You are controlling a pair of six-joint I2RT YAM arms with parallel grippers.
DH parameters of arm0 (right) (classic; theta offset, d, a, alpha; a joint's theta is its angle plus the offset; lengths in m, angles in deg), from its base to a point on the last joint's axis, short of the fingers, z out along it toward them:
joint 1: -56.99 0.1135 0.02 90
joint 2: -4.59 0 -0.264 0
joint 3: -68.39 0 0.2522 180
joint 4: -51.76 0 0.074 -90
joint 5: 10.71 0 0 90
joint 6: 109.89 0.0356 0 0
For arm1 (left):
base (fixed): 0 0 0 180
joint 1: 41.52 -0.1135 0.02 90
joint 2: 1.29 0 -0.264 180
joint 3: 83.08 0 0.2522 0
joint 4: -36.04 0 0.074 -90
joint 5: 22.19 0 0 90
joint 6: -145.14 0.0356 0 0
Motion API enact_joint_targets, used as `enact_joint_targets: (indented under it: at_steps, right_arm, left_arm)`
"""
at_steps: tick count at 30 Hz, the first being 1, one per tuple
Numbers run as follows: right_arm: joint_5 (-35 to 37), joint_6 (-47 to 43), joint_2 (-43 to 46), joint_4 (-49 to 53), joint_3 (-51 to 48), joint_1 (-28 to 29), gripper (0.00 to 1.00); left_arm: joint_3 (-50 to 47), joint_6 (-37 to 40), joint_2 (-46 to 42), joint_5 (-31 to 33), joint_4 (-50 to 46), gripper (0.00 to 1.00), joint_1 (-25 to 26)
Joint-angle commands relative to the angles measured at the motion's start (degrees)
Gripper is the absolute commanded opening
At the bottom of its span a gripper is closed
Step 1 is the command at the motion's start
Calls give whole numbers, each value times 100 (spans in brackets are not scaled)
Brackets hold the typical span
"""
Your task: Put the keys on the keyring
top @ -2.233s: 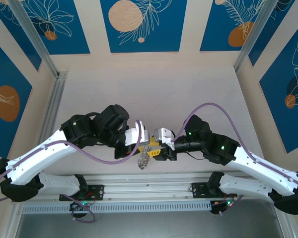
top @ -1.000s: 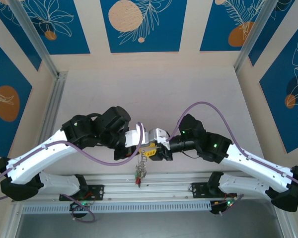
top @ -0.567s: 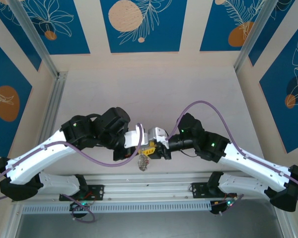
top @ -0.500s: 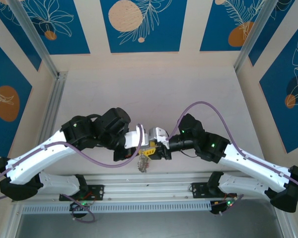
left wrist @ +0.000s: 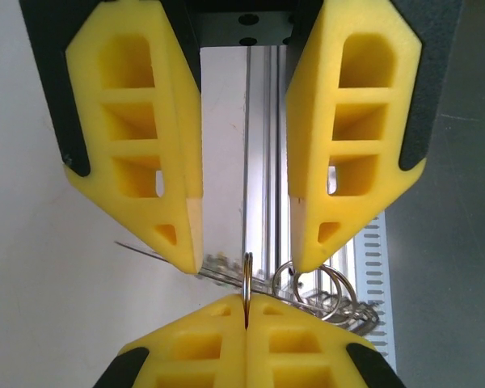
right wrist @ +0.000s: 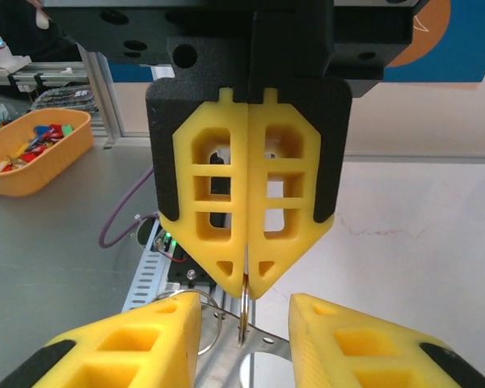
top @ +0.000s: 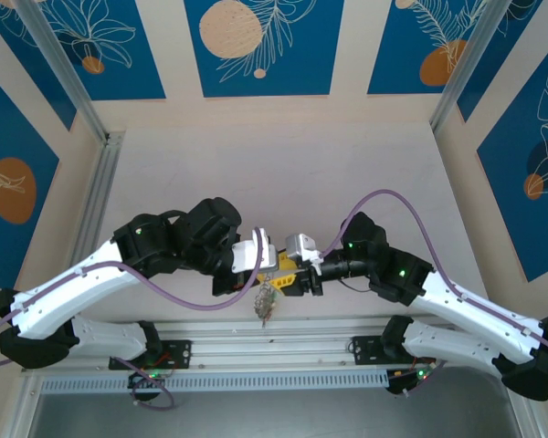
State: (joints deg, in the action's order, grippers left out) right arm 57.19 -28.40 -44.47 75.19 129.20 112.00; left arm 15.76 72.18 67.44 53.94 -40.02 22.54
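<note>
Threading is underway: left gripper (left wrist: 247, 301) is pinching the keys' (top: 267, 299) ring (left wrist: 247, 273). Right gripper (left wrist: 246, 259) is straddling it open, probably needing to close squarely.

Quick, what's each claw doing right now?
Left gripper: closed, pinching the keyring edge-on.
Right gripper: open, holding nothing.

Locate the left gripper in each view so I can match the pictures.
Top external: left gripper at centre, just above the dangling keys.
Left wrist: gripper at bottom centre, shut, tips up.
Right wrist: gripper at upper centre, shut, tips down.
Shared landmark: the open right gripper facing it; both wrist views also show the metal ring it pinches.
</note>
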Motion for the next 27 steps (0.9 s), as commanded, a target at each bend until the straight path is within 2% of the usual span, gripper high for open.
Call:
enact_joint_targets:
  at_steps: [1, 12, 14, 19, 25, 27]
  right_arm:
    - [-162, 86, -11, -95, -82, -21, 35]
    - [-92, 60, -256, -157, -45, -25, 31]
    - [-119, 69, -280, -185, -47, -27, 26]
    - [-136, 89, -261, -251, -71, -40, 1]
    - [-127, 223, -101, -539, -232, -25, 0]
    - [-161, 262, 73, -834, -415, -31, 0]
  left_arm:
    - [237, 50, -20, -116, 192, 0, 72]
    - [264, 103, -13, -191, 192, 0, 72]
    - [248, 96, -34, -195, 209, 0, 72]
    - [196, 81, -53, -171, 212, 0, 75]
    - [135, 57, -156, -232, 357, 0, 72]
    - [69, -9, -296, -364, 490, 7, 76]
